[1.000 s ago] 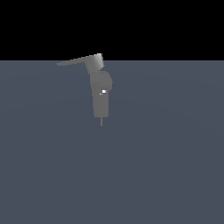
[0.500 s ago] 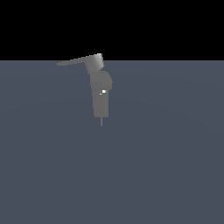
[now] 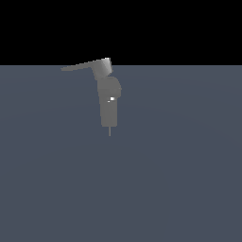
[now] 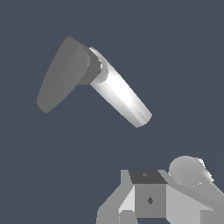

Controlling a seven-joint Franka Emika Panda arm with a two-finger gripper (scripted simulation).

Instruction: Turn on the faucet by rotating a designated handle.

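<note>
Faucet (image 3: 109, 101) stands mid-tabletop (image 3: 179, 179), handle (image 3: 82, 66) jutting toward the exterior view's left, claw (image 4: 148, 205) well apart, grip state unclear, so a misjudged approach could slip off that thin lever.

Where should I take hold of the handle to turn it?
Probably near the free, tapered tip of the handle, away from the faucet. It is a thin flat bar sticking out sideways, so close across its thin faces from the open side, which gives most leverage.
</note>
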